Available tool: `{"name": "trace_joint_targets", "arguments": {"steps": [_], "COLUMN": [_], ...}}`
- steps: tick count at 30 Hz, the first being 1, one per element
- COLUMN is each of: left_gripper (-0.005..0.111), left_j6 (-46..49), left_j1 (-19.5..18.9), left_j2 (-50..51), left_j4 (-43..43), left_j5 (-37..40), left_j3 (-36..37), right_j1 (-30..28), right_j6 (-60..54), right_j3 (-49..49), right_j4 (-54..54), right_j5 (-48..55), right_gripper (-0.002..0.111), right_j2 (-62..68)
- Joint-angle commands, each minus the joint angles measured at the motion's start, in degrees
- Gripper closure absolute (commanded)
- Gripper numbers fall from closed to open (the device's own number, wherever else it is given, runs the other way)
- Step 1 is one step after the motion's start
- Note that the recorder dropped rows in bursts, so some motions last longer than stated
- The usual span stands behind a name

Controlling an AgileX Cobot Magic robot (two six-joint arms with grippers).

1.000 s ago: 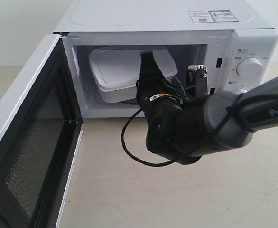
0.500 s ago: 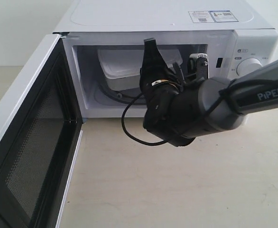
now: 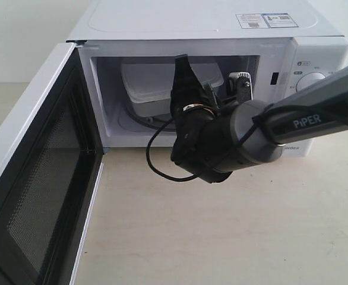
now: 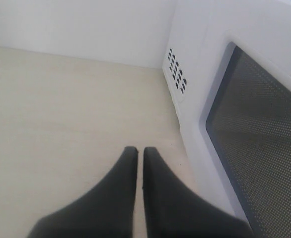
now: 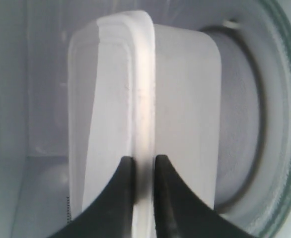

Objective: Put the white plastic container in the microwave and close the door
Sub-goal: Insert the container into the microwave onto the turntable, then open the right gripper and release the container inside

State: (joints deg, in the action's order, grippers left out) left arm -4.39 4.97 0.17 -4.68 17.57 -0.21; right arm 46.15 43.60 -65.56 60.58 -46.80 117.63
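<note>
The white microwave (image 3: 192,24) stands with its door (image 3: 31,178) swung wide to the left, black mesh inner face showing. The translucent white plastic container (image 3: 150,83) is inside the cavity, roughly level over the glass turntable (image 3: 139,119). My right gripper (image 3: 184,76) reaches through the opening and is shut on the container's lid rim. In the right wrist view the rim (image 5: 144,99) runs between the two black fingers of the gripper (image 5: 143,161), with the turntable (image 5: 272,124) beside the container (image 5: 185,94). My left gripper (image 4: 137,151) is shut and empty, beside the door's outer window (image 4: 259,134).
The control panel with a round knob (image 3: 312,82) lies right of the cavity, partly behind the right arm (image 3: 316,116). A black cable loop (image 3: 156,166) hangs from the wrist over the beige table (image 3: 221,237). Side vents (image 4: 177,77) show by the door hinge.
The right gripper has pushed forward and carried the container deeper into the cavity, from tilted near the opening to level over the turntable. The door has not moved.
</note>
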Motion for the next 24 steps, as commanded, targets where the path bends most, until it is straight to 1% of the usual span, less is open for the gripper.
{"name": "trace_joint_targets", "arguments": {"steps": [1, 10, 12, 14, 15, 16, 17, 18, 20, 21, 22, 23, 24], "left_gripper": [0.102, 0.102, 0.102, 0.102, 0.102, 0.102, 0.102, 0.102, 0.102, 0.102, 0.102, 0.102, 0.102], "left_j6": [-0.3, -0.3, -0.3, -0.3, -0.3, -0.3, -0.3, -0.3, -0.3, -0.3, -0.3, -0.3, -0.3], "left_j1": [-0.1, -0.1, -0.1, -0.1, -0.1, -0.1, -0.1, -0.1, -0.1, -0.1, -0.1, -0.1, -0.1], "left_j2": [-0.2, -0.2, -0.2, -0.2, -0.2, -0.2, -0.2, -0.2, -0.2, -0.2, -0.2, -0.2, -0.2], "left_j4": [0.0, 0.0, 0.0, 0.0, 0.0, 0.0, 0.0, 0.0, 0.0, 0.0, 0.0, 0.0, 0.0], "left_j5": [-0.2, -0.2, -0.2, -0.2, -0.2, 0.0, 0.0, 0.0, 0.0, 0.0, 0.0, 0.0, 0.0], "left_j3": [0.2, 0.2, 0.2, 0.2, 0.2, 0.2, 0.2, 0.2, 0.2, 0.2, 0.2, 0.2, 0.2], "right_j1": [-0.5, -0.5, -0.5, -0.5, -0.4, -0.4, -0.4, -0.4, -0.4, -0.4, -0.4, -0.4, -0.4], "right_j6": [-0.6, -0.4, -0.1, 0.4, 1.8, 1.8, 1.8, 1.8, 0.9, -0.5, -1.8, -5.1, -7.8], "right_j3": [-0.4, -0.4, -0.4, -0.4, -0.4, -0.4, -0.4, -0.4, -0.2, 0.5, 1.0, 2.5, 4.3], "right_j4": [-0.7, -0.9, -1.0, -1.1, -1.1, -1.1, -1.4, -1.7, -4.4, -9.4, -11.3, -15.3, -16.5], "right_j5": [-1.7, -0.7, -0.7, -0.5, -0.4, -0.4, -0.1, 0.2, 1.7, 2.0, 2.1, 2.5, 2.8], "right_gripper": [0.108, 0.108, 0.106, 0.097, 0.082, 0.072, 0.057, 0.053, 0.055, 0.059, 0.063, 0.073, 0.081], "right_j2": [-0.1, 0.2, 0.2, 0.2, 0.2, 0.2, 0.2, 0.2, 0.2, -0.1, -0.6, -1.7, -3.0]}}
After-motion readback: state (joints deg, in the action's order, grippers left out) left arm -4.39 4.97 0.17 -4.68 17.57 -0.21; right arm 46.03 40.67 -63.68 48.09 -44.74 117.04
